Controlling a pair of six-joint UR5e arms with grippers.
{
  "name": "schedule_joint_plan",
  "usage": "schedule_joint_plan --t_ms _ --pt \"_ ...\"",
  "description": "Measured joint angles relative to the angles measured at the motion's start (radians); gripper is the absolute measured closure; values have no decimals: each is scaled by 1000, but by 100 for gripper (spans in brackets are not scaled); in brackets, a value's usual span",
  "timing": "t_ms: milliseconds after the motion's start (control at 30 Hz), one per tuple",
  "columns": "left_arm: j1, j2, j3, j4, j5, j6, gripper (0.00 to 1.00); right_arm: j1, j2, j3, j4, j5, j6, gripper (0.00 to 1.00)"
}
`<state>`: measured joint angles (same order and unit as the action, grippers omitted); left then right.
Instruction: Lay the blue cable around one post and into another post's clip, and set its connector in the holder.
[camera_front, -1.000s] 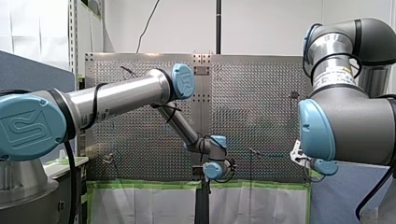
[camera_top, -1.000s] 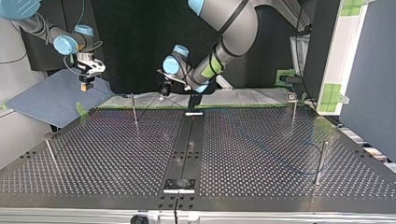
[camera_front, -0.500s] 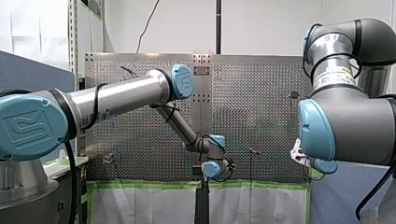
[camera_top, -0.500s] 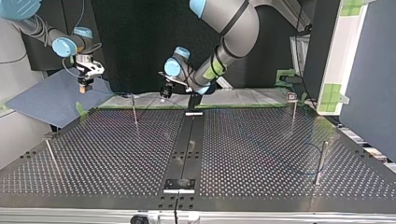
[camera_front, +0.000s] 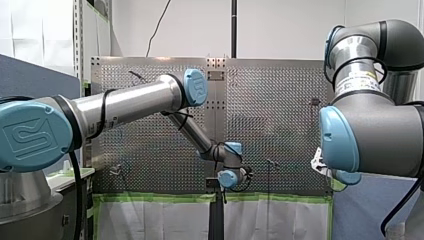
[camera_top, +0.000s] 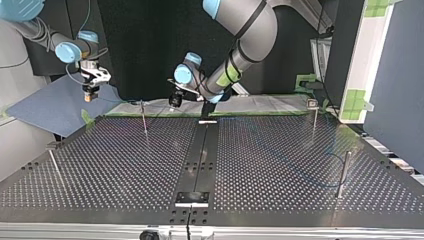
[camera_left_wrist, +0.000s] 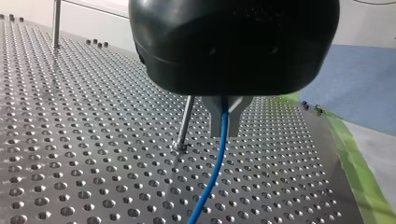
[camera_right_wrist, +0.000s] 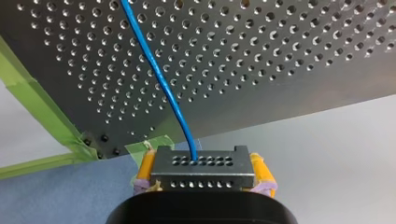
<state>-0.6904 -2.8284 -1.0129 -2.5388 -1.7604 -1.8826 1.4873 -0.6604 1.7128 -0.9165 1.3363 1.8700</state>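
Observation:
In the left wrist view my left gripper (camera_left_wrist: 224, 133) is shut on the blue cable (camera_left_wrist: 211, 179), which runs down from its metal fingers (camera_left_wrist: 232, 116) to the perforated table. A thin post (camera_left_wrist: 185, 122) stands just beside those fingers. In the right wrist view my right gripper (camera_right_wrist: 203, 171), with yellow pads (camera_right_wrist: 146, 169), is shut on the cable's dark connector (camera_right_wrist: 203, 162). From the connector the cable (camera_right_wrist: 159, 74) leads off across the plate. In the top view my left gripper (camera_top: 174, 101) hangs at the far edge near a post (camera_top: 144, 119). My right gripper (camera_top: 90, 94) is off the table's far left corner.
Other posts stand on the table at the top view's left (camera_top: 54, 166), right (camera_top: 342, 174) and far right (camera_top: 314, 117). A black centre strip (camera_top: 202, 152) has a bracket (camera_top: 192, 198) at its near end. Green tape (camera_right_wrist: 42, 112) lines the table's edge.
My left gripper has shifted slightly toward the top view's near side, toward the table. My right gripper has drifted a little left with the connector.

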Motion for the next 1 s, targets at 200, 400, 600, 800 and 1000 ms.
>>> schedule_joint_plan --t_ms 200,400,600,800,1000 --pt "0 0 3 -4 4 -2 100 2 1 -13 11 1 0 100" --pt "3 0 5 -6 6 -3 100 3 2 -28 15 3 0 100" --pt "7 0 7 -11 6 -2 100 5 4 -43 15 5 0 100" --pt "11 0 7 -14 6 1 100 12 8 -63 18 5 0 100" --pt "12 0 8 -14 6 2 100 18 14 -80 19 6 0 100"
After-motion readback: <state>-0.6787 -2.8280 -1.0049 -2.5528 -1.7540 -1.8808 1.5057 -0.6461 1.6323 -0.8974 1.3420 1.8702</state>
